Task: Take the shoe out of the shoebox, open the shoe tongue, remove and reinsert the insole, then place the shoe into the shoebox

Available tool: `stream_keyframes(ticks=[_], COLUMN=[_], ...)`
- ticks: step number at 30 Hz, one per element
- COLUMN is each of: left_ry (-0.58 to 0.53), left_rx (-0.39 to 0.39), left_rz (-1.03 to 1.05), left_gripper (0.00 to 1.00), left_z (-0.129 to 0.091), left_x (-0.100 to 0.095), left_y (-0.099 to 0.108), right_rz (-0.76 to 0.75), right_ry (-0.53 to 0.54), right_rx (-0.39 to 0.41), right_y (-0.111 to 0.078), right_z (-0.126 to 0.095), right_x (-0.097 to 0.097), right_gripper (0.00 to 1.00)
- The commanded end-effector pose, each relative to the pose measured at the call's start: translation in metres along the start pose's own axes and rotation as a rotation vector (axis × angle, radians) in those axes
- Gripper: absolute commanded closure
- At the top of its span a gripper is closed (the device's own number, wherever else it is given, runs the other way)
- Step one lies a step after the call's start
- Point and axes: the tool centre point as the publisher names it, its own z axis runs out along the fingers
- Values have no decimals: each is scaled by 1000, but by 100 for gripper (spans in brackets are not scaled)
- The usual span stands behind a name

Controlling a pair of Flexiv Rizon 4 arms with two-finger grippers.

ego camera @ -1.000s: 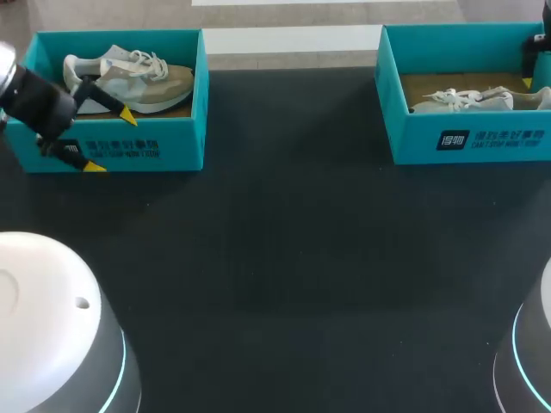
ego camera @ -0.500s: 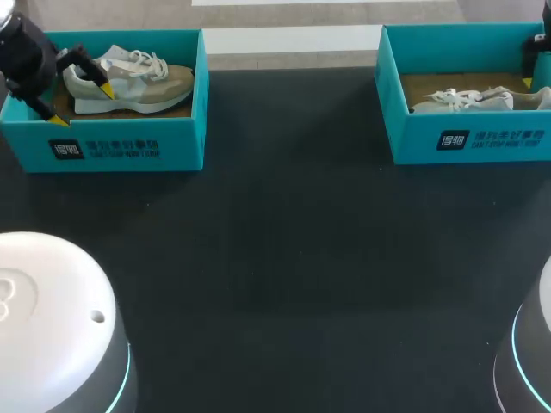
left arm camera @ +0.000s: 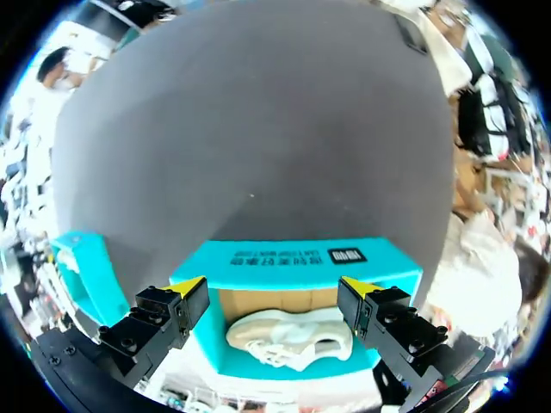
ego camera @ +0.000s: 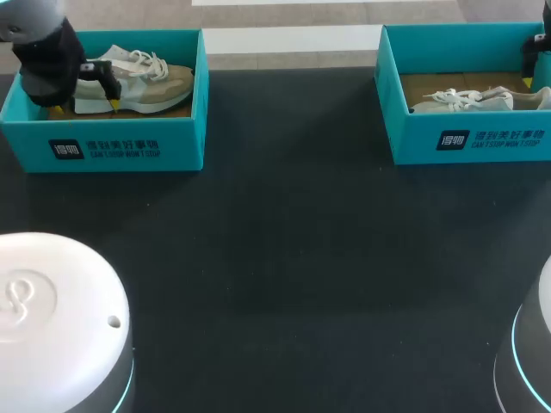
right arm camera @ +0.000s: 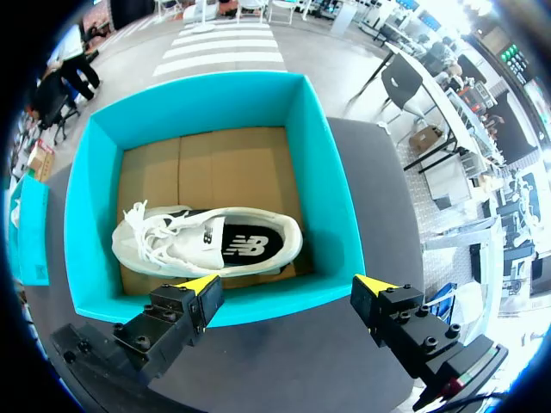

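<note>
Left end effector [left arm camera: 274, 289] spread wide, right end effector [right arm camera: 286, 284] likewise, two shoeboxes [ego camera: 129, 148] [ego camera: 482, 142], two shoes [ego camera: 151, 82] [ego camera: 473, 100], one apiece

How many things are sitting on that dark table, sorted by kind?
Teal cardboard shoeboxes: 2, the left shoebox and the right shoebox.
Sneakers: 2, the beige and grey sneaker and the white sneaker, one in each box.
Total: 4.
</note>
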Motion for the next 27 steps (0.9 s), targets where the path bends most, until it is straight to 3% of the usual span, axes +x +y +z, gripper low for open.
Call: stream_keyframes(ticks=[1,3,6,10,18,27], left_ry=[109,98,14,44,110,167], left_rx=[-50,-66,13,-4,-19,-20], left_rz=[45,16,-40,-50,-81,-105], left_gripper=[0,0,0,0,0,0], left_z=[-2,2,9,14,23,52], left_x=[-3,3,14,25,63,104], left_y=[-8,-1,14,26,71,126], right_rz=[1,1,1,1,1,1], right_ry=[0,0,0,0,0,0], right_rx=[-2,-2,-2,-2,-2,-2], right_y=[-1,-1,-1,-1,-1,-1], right_z=[0,0,0,0,0,0], right_x=[0,0,0,0,0,0], right_gripper=[0,0,0,0,0,0])
